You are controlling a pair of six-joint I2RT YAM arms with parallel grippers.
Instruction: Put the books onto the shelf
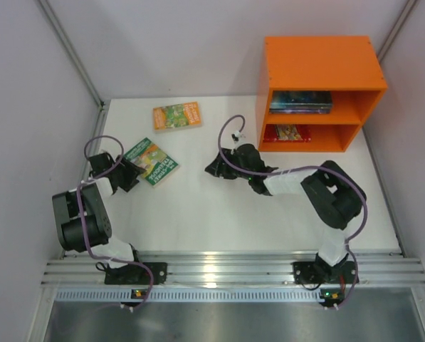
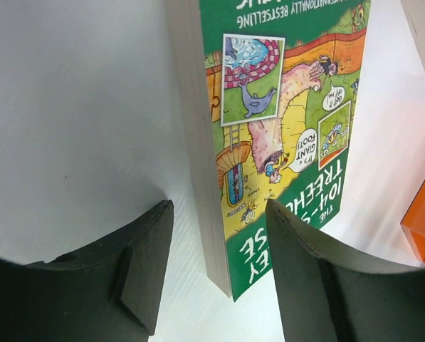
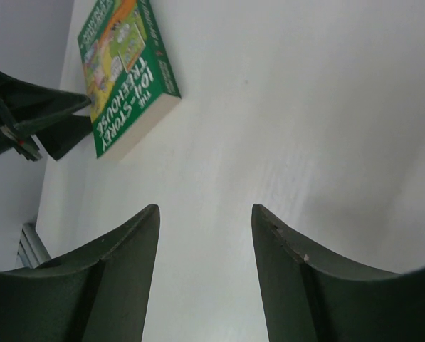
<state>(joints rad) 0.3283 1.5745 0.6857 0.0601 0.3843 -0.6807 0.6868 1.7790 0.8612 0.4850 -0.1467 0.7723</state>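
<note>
A green book (image 1: 151,162) lies flat on the white desk (image 1: 212,214), right at the tip of the left claw (image 1: 130,173). In the left wrist view the near corner of the green book (image 2: 283,142) pokes in between the two fingers of the left claw (image 2: 219,206). The claw is partly open. One finger (image 2: 144,263) is beside the book's page edge, with a bit of bare desk between them. The other finger (image 2: 305,271) is in front of the cover, and I cannot tell if it touches. The book is not pinched.

A bit past the green book, away from the left claw, is an orange and green book (image 1: 176,116), also flat on the desk. Nothing sits between the claw and the green book.

The right claw (image 1: 213,169) is over the middle of the desk, well to the right of the green book. It is partly open and holds nothing. In its own view only bare desk shows between the fingers of the right claw (image 3: 205,210). The green book (image 3: 127,78) and the left claw (image 3: 27,121) are far ahead, to its left.

The orange shelf (image 1: 319,68) stands on the far side of the right claw. A dark blue book (image 1: 301,102) lies in its top part. A red book (image 1: 288,133) lies in its bottom part.
</note>
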